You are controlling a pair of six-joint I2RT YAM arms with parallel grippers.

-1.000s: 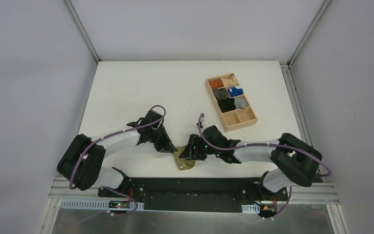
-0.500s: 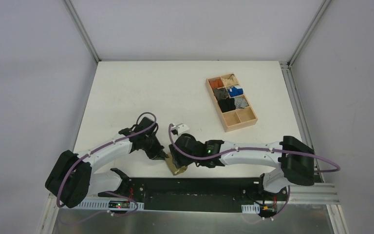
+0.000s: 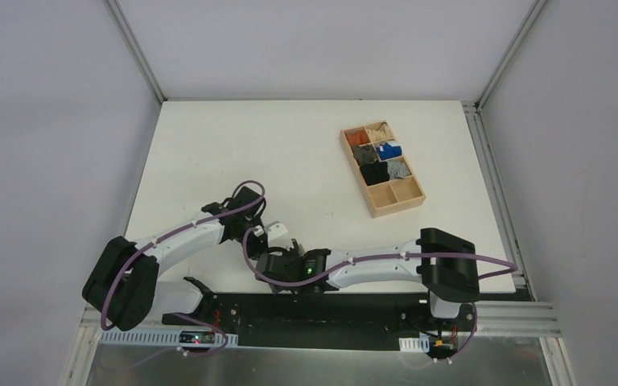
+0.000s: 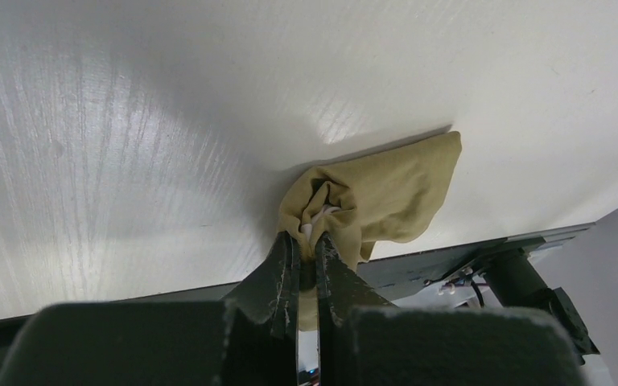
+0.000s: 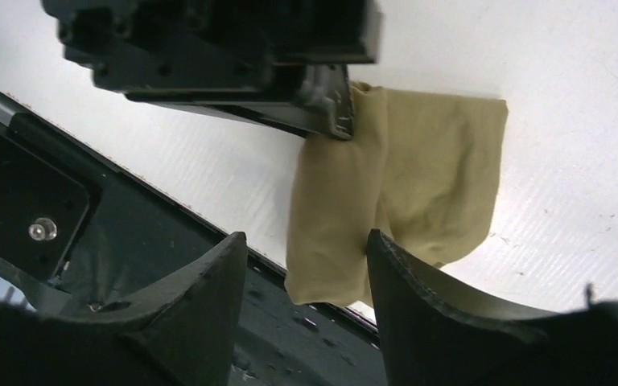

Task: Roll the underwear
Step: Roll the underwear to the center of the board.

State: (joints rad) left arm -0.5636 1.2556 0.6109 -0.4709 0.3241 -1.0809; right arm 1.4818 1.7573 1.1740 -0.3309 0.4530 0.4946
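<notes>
You are in the middle of the roll, by my reading. The underwear (image 4: 386,189) is already gathered into a compact, folded olive bundle, but it is not yet a tight, finished roll. It lies at the near edge of the table (image 4: 129,121), and the right wrist view shows its lower corner hanging out over the dark base rail (image 5: 32,185). From the top camera the garment is hidden under the two wrists, so work from the wrist views.

The next move calls for the free gripper to take the loose lower end of the bundle so that the two grippers can turn or tuck it together. It would also help to draw the bundle back from the edge, since the overhanging corner could slide off.

Your left gripper (image 4: 306,245) is clamped tight on a bunched fold at one end of the underwear, with a sliver of cream waistband (image 4: 319,215) showing just above the fingertips. The right wrist view shows the same pinch from the other side.

Your right gripper (image 5: 306,241) is spread wide and holds nothing. Its fingers (image 5: 201,297) stand either side of the bundle's lower end, close to the fabric. I cannot tell whether they touch it.
</notes>
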